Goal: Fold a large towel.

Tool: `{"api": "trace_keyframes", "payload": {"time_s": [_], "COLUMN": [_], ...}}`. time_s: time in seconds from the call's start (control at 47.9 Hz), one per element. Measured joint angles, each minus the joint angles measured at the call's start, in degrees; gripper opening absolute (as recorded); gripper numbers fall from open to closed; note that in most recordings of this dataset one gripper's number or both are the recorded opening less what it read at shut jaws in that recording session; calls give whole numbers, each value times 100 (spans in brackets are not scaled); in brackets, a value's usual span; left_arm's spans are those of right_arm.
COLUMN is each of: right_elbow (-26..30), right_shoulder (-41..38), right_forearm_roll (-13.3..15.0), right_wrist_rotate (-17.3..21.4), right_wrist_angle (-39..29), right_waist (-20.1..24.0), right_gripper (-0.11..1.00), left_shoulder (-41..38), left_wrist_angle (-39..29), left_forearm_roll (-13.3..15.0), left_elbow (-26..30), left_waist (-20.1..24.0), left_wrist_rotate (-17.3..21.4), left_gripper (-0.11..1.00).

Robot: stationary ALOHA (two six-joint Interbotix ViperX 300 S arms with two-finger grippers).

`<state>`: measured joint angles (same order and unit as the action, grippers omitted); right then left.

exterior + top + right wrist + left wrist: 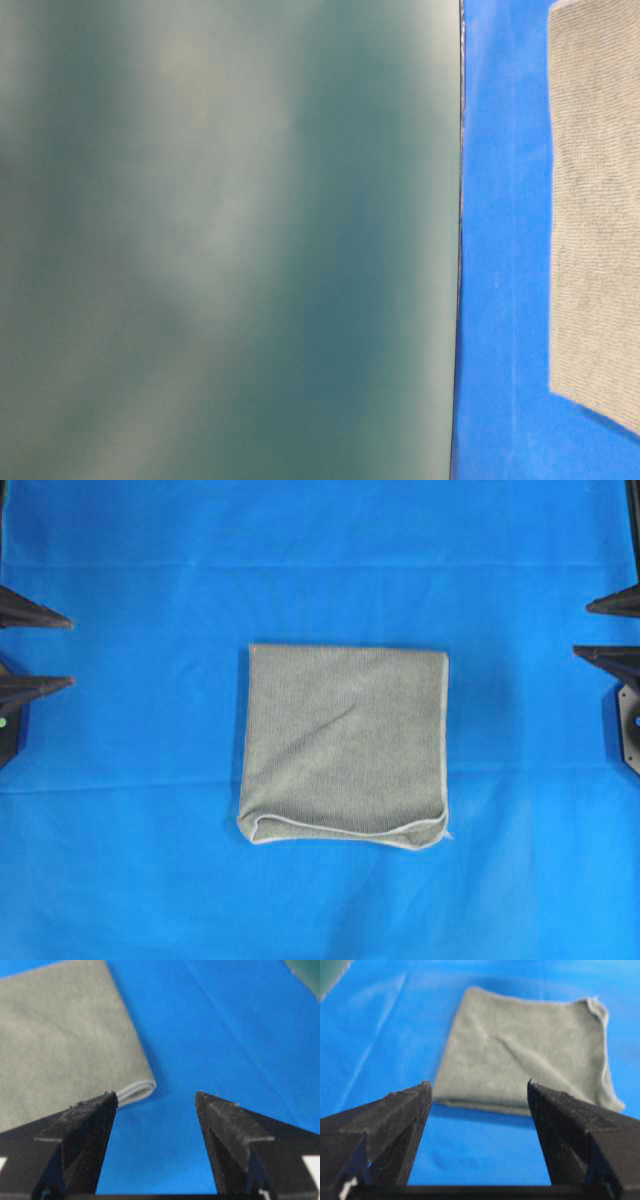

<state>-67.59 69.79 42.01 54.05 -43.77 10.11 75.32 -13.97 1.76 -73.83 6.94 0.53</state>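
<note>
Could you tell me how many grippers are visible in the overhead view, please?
2. The left gripper sits open at the left edge and the right gripper open at the right edge, both clear of the folded towel in the middle.

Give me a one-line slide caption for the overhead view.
Folded towel lies centered on the blue cloth; both grippers open at the edges.

Tabletop covered by bright blue cloth (120, 860), faint straight crease lines running across it, light even and soft. Table-level view: blurred dark teal-green surface (220, 240) fills the left, meeting the blue along a straight vertical edge.
</note>
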Motion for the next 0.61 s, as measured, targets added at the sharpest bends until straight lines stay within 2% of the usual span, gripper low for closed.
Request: {"api": "trace_keyframes", "payload": {"time_s": [0.606], "right_elbow": [-18], "right_shoulder": [-35], "right_forearm_roll": [9], "right_wrist_rotate": [53], "right_wrist_angle": [35], "right_waist": [0], "right_gripper": [65], "left_shoulder": [-35], "left_wrist_angle": [70], "left_forearm_roll": [0], "left_elbow": [-9], "left_waist": [9], "left_wrist_rotate": [0], "left_gripper": [74]}}
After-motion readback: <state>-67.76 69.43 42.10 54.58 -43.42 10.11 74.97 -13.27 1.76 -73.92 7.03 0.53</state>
